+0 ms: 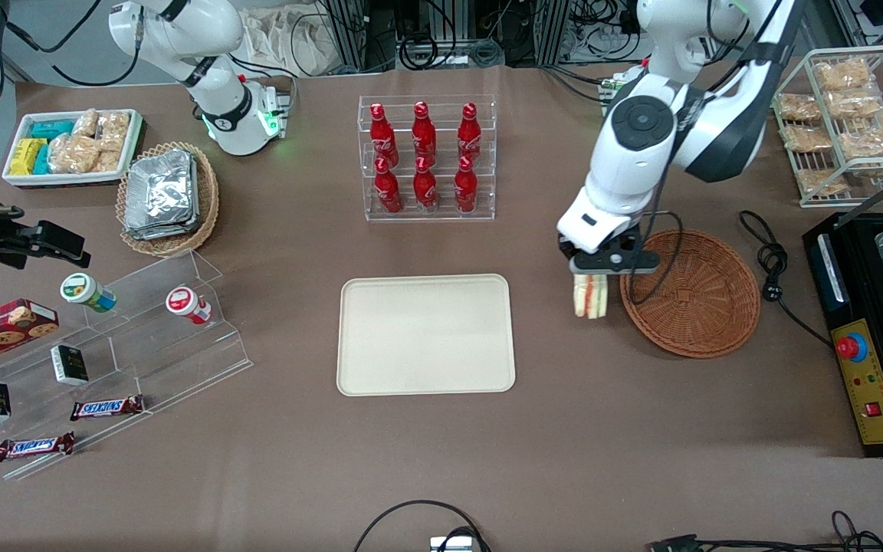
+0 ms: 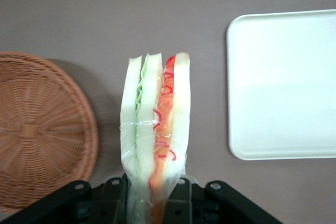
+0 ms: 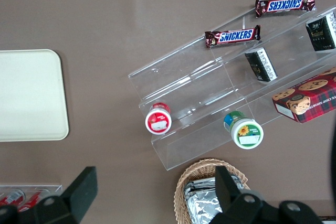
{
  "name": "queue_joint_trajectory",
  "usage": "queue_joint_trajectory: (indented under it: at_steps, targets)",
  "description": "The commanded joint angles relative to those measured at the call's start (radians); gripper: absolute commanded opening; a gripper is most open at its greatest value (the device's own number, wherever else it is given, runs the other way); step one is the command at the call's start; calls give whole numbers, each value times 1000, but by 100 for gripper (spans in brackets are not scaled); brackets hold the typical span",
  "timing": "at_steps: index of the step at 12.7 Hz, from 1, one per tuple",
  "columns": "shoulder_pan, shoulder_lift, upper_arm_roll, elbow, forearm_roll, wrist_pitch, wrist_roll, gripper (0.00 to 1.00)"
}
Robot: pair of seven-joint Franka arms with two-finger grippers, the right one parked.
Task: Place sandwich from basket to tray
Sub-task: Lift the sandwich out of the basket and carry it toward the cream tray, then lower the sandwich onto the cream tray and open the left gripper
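My tool (image 1: 591, 277) hangs above the brown surface (image 1: 564, 429), in the gap between the basket (image 1: 691, 293) and the tray (image 1: 425, 334), and it is clamped on the sandwich (image 1: 589, 295). In my wrist camera the fingers (image 2: 114, 199) pinch the wedge at one end, and the rest of it juts out from the tool over bare surface. It's a wedge of white bread in clear film: three pale slices stand side by side, with a thin green leafy layer in one seam and an orange-red layer with curly red strands in the other. The film gathers and crinkles where my fingers press it.

From the front, the sandwich hangs straight down under the tool, clear of the surface, just beside the basket's rim. The basket is round, shallow, reddish-brown wicker, and nothing lies in it. The tray, cream with rounded corners and a low rim, sits flat toward the parked arm's end from my tool, and it is bare. A clear rack of red bottles (image 1: 425, 157) stands farther from the front camera than the tray.
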Motion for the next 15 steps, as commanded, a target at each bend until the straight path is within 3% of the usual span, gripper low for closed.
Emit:
queue_joint_trajectory:
  at_steps: [1,3,8,15]
  targets:
    - [-10,131,-47,145,23,-36,-64,18]
    - [-52,183,-48,191,44,-34,-70,18]
    - [-164,399,-48,350,243,-34,-180,20]
    - [-209,568,-47,466,254,-28,-205,20]
